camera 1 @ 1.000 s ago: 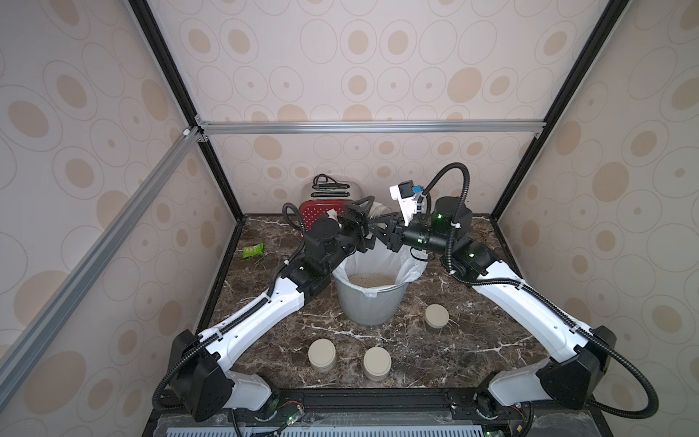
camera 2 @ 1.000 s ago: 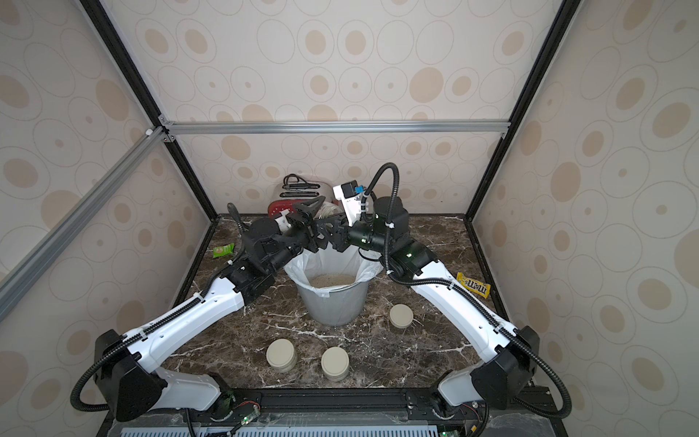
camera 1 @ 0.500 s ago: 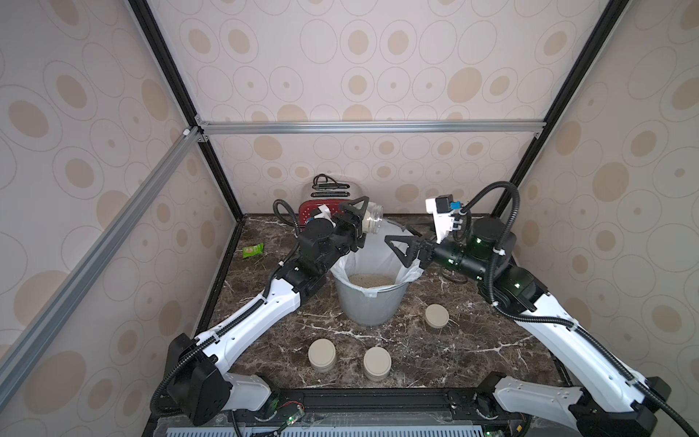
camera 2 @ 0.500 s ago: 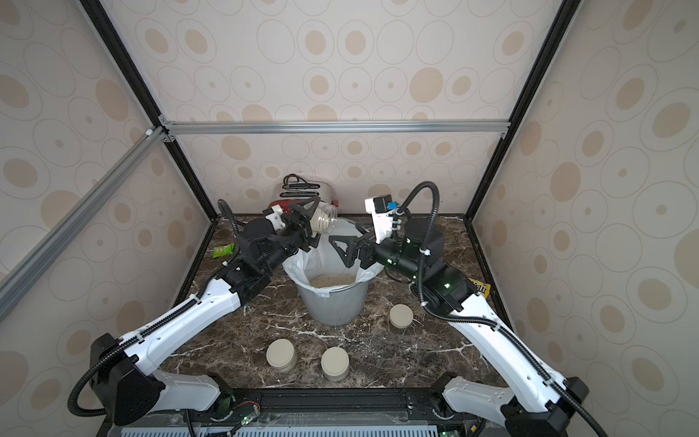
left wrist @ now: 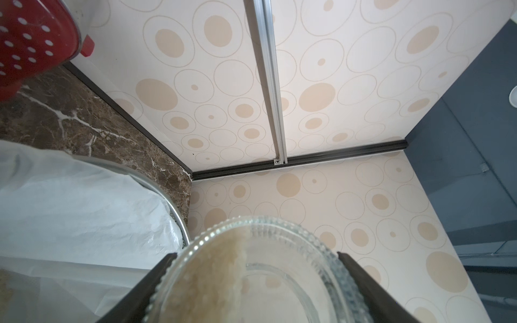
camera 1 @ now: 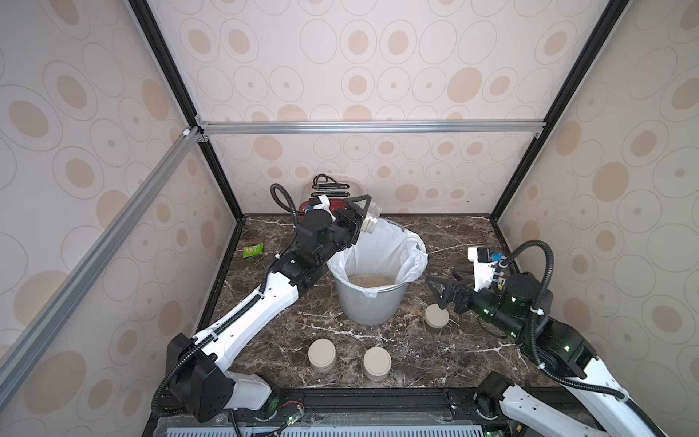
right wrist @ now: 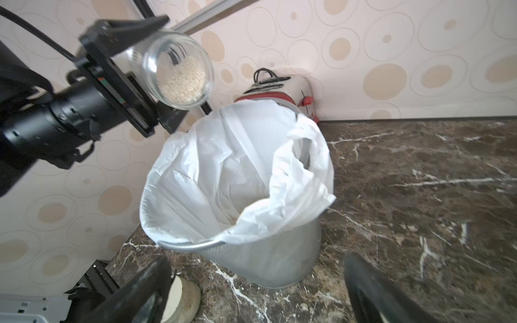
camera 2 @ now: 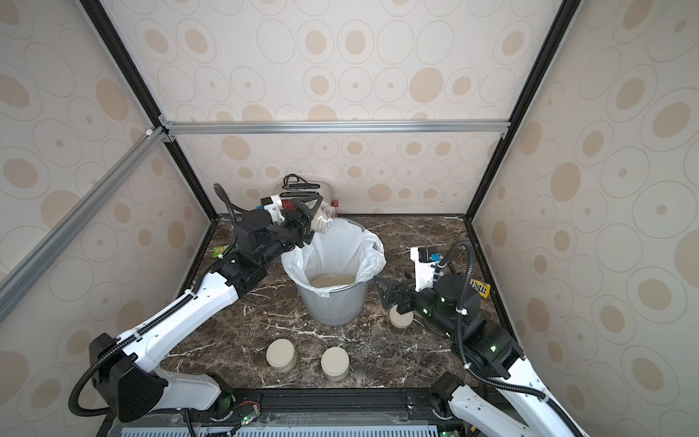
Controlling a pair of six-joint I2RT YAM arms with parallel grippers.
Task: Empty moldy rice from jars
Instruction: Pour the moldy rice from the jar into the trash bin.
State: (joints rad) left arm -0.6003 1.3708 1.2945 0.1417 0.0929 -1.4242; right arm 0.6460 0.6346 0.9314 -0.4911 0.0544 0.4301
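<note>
An open clear glass jar (camera 1: 370, 218) (camera 2: 324, 221) (right wrist: 179, 70) is tilted on its side above the back left rim of the grey bin (camera 1: 367, 308) (camera 2: 333, 308) (right wrist: 265, 265). My left gripper (camera 1: 358, 221) (camera 2: 311, 221) (left wrist: 254, 288) is shut on it. Moldy rice (right wrist: 183, 81) (left wrist: 212, 282) lies along the jar's lower side. More rice (camera 1: 370, 280) (camera 2: 333, 280) covers the bottom of the white liner. My right gripper (camera 1: 440, 282) (camera 2: 391, 282) (right wrist: 257, 293) is open and empty, high at the bin's right, over a loose beige lid (camera 1: 436, 317) (camera 2: 401, 317) (right wrist: 179, 296). Two lidded jars (camera 1: 322, 353) (camera 1: 377, 363) stand in front.
A red toaster (camera 1: 321, 200) (camera 2: 302, 189) (right wrist: 279, 89) stands against the back wall behind the bin. A green packet (camera 1: 252, 250) lies at the left wall. A yellow sweets packet (camera 2: 480, 289) lies by the right wall, behind my right arm.
My right gripper has opened, let go near the jar over the bin, and drawn back down to the right. My left gripper has kept the jar, shifting it slightly to the left.
</note>
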